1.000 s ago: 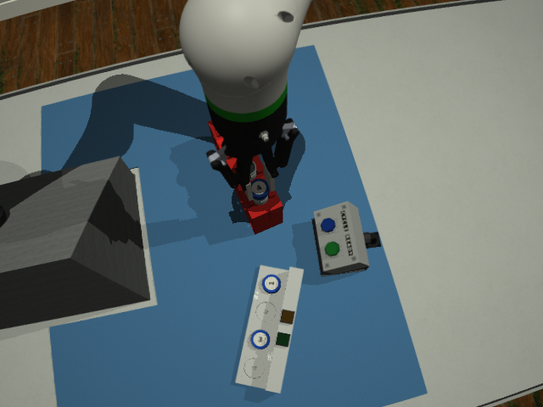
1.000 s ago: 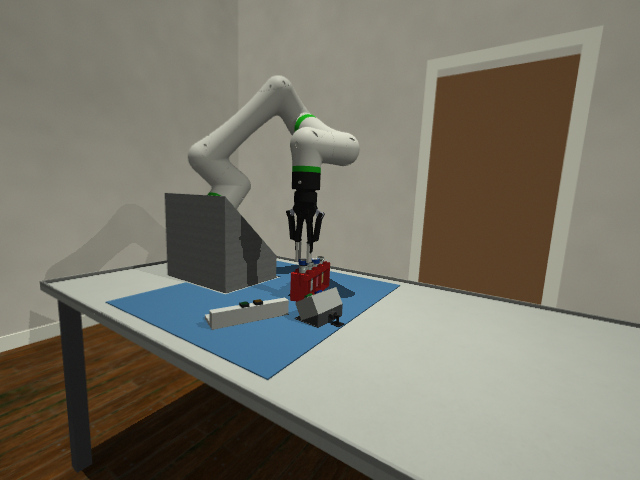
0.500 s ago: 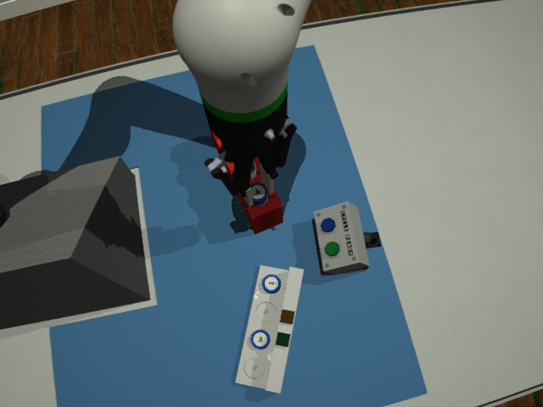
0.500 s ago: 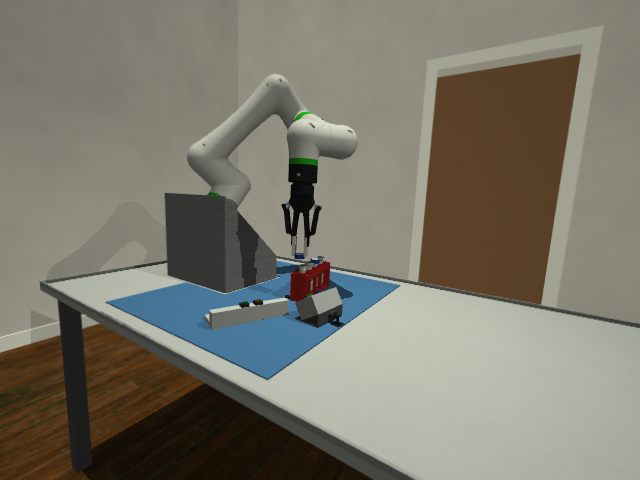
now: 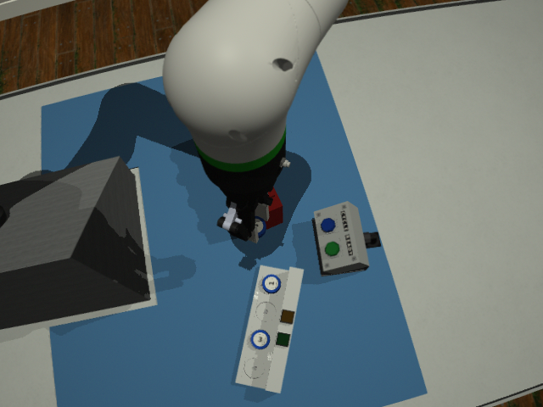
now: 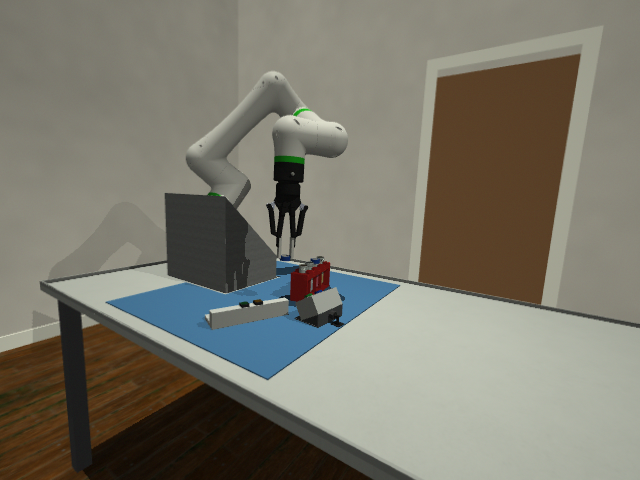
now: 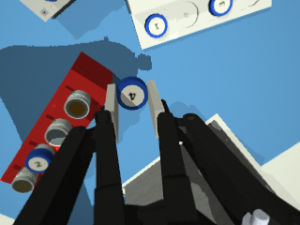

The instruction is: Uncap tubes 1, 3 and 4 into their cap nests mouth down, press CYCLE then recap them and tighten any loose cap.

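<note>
The fingers are clamped on cap 4 (image 7: 131, 93), one pad on each side of its blue rim, and carry it in the air beside the red station (image 7: 86, 70), off its tube. In the top view the cap (image 5: 260, 226) shows just under the gripper (image 5: 252, 227), above the blue mat (image 5: 197, 342) and between the station (image 5: 276, 210) and the tray (image 5: 293, 280).

The cap is a small round disc with a blue rim and a white dot bearing the number 4. It looks rigid and light, probably hard plastic, so a firm grip should not deform it. Its round, smooth rim may slip or tilt if held off-centre; the safest hold is across the full width, pads square to the rim, as here.

In the tray, cap 1 (image 5: 271, 283) and cap 3 (image 5: 260, 338) sit in their nests. The nest (image 5: 254, 366) at the tray's near end is bare and is probably nest 4; the number is too small to read. In the wrist view, three tubes stand open and only cap 2 (image 7: 38, 162) is on. The amber lamp (image 5: 287, 316) and green lamp (image 5: 282, 338) look unlit. On the desk (image 5: 355, 258), CYCLE (image 5: 327, 225) and READY (image 5: 332, 248) sit right of the tray.
</note>
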`<state>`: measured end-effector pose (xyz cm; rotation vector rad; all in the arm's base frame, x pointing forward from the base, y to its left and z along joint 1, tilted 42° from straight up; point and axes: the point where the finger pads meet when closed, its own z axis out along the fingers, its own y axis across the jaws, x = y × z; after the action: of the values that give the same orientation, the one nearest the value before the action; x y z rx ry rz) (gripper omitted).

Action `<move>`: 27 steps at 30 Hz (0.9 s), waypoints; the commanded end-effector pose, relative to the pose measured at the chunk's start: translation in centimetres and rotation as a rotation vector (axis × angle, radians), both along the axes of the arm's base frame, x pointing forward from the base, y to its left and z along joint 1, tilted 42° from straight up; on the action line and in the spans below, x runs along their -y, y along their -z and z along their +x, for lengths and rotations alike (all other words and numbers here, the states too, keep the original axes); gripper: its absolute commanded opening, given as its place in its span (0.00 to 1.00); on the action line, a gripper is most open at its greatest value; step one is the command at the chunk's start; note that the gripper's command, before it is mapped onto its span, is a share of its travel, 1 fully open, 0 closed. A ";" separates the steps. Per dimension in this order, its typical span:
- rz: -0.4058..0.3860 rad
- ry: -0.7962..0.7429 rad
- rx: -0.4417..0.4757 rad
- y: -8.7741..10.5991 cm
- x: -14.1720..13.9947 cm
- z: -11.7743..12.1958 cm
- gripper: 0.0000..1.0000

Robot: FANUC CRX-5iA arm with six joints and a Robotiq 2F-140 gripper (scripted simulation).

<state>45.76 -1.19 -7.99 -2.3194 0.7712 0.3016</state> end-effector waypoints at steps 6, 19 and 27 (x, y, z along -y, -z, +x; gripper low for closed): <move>0.022 -0.160 0.157 3.8 4.2 -1.5 0.00; 0.022 -0.160 0.157 9.3 10.2 -3.6 0.00; 0.022 -0.160 0.157 12.5 13.7 -5.0 0.00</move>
<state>41.20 -13.48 -19.24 -2.3565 0.5058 0.1943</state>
